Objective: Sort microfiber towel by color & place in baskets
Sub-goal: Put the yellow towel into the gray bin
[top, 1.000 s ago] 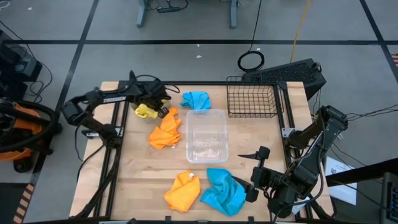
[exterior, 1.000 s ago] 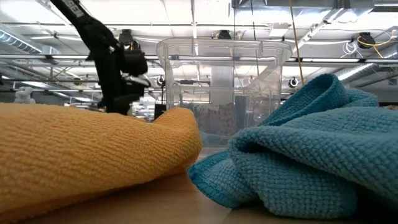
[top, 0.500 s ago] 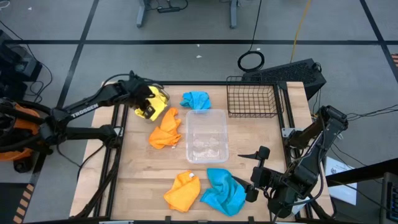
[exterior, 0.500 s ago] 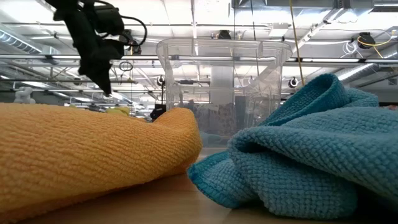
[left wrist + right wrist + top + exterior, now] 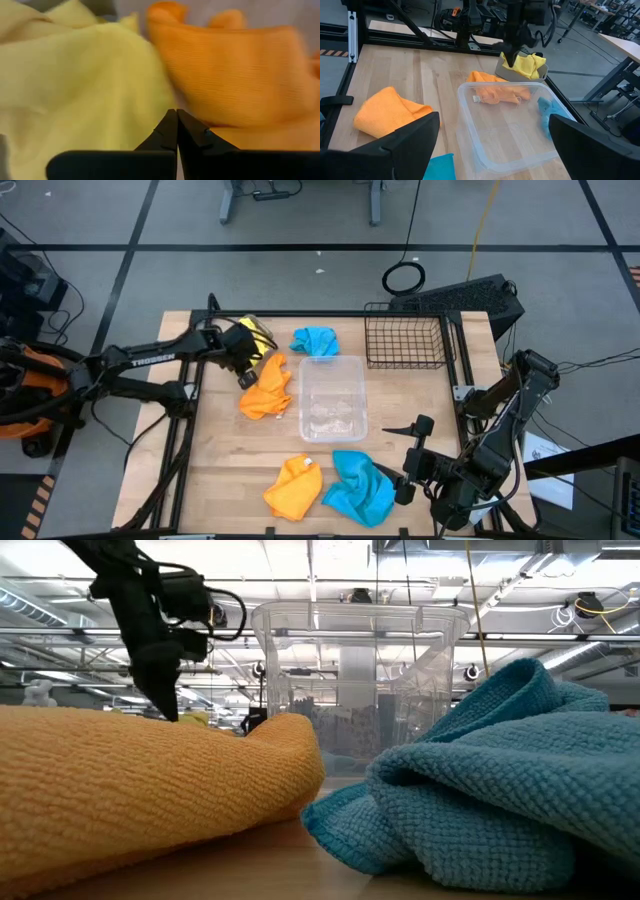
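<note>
On the left, a grey bin (image 5: 507, 73) sits at the far left part of the table (image 5: 230, 455). Yellow towels (image 5: 524, 63) are inside it. The left gripper (image 5: 243, 367) is shut tight, with nothing between its fingers, right by the bin and an orange towel (image 5: 266, 391). The left arm has white letters that read "TROSSEN".

Next is the clear tub (image 5: 332, 398) in the middle; nothing is in it. A blue towel (image 5: 315, 340) lies just behind it. An orange towel (image 5: 293, 488) and a blue towel (image 5: 357, 489) lie in front, slightly apart.

The black wire basket (image 5: 404, 337) is at the back right, with nothing inside. The right gripper (image 5: 412, 452) waits at the front right, fingers wide open, holding nothing.
</note>
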